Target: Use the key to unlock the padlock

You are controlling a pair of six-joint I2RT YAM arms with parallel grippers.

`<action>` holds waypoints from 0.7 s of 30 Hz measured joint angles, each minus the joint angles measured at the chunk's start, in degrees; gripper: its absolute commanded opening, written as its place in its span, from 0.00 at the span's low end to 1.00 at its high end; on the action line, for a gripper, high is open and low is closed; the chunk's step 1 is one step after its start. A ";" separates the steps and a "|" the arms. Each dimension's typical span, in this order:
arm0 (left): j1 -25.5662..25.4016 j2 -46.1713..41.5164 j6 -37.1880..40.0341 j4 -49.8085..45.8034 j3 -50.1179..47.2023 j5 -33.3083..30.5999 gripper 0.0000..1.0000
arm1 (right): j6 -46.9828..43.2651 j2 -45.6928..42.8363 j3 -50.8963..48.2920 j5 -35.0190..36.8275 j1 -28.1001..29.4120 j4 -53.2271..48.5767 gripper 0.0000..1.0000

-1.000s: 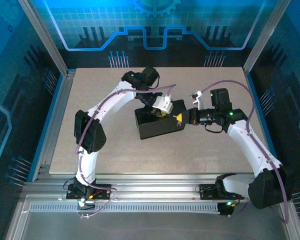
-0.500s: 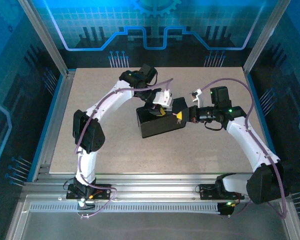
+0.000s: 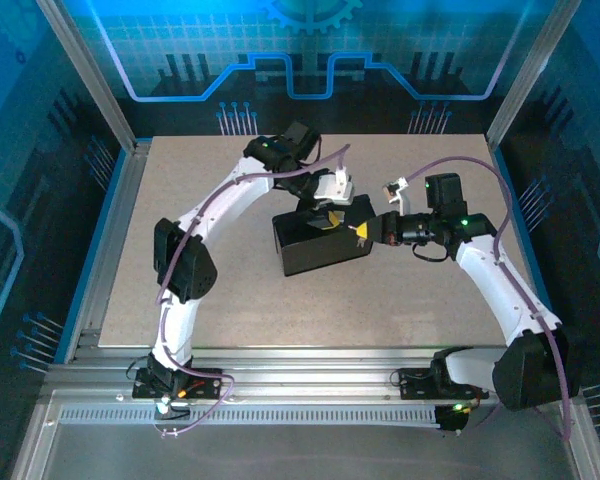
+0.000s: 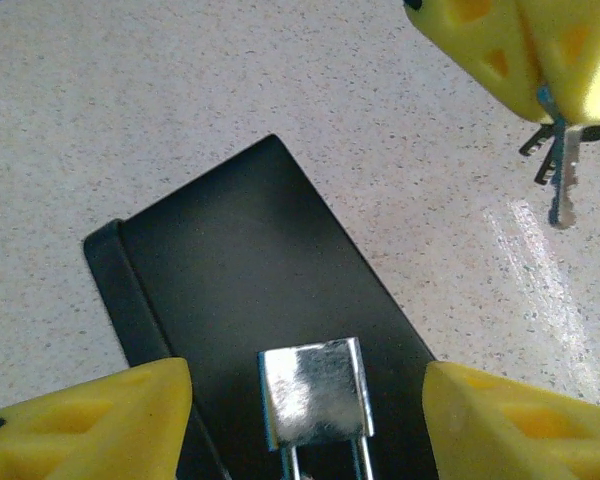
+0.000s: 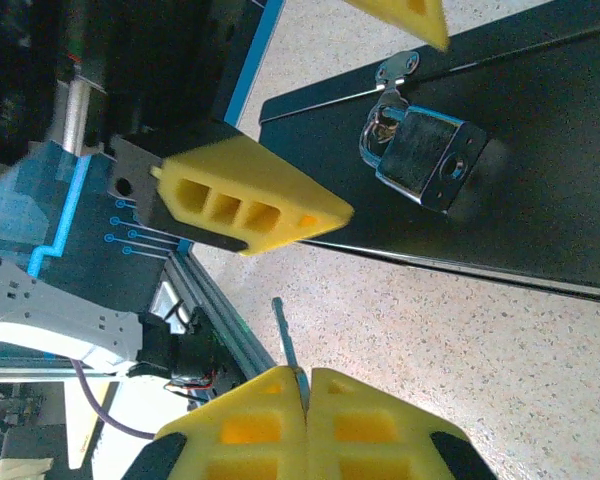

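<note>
You are pinching the key (image 5: 285, 335) in your closed right gripper (image 5: 305, 390), with the blade sticking out. The padlock (image 5: 425, 150) is hanging locked on the black box (image 3: 320, 250), at one o'clock from the tip. Your left gripper (image 4: 305, 395) is straddling it, jaws apart. Inserting and turning are remaining.

The left white arm (image 3: 230, 195) rises from its base, bends at the elbow and curves in toward the middle. Its wrist tips down. The left gripper (image 3: 326, 218) has its two yellow fingers (image 4: 90, 420) spread wide apart. The right white arm (image 3: 500, 280) bends in from the other side, with its wrist lying flat. The right gripper (image 3: 361, 232) has its fingers squeezed tight together, pinching the tiny silvery key bunch (image 4: 560, 165). The two grippers are close to each other.
</note>
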 measured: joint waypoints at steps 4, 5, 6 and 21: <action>-0.57 2.08 -1.20 -1.20 0.31 -0.09 0.60 | -0.35 -0.26 -0.35 -0.55 -0.61 -0.15 0.00; -0.59 2.43 -1.25 -1.44 0.31 -0.22 0.57 | -0.48 -0.39 -0.44 -0.61 -0.72 -0.24 0.00; -0.66 2.80 -1.53 -1.79 0.33 0.04 0.54 | -0.61 -0.50 -0.50 -0.66 -0.98 -0.31 0.00; -0.52 3.69 -2.80 -2.91 2.34 -0.85 0.19 | -1.01 -1.29 -1.62 -1.68 -1.90 -0.20 0.00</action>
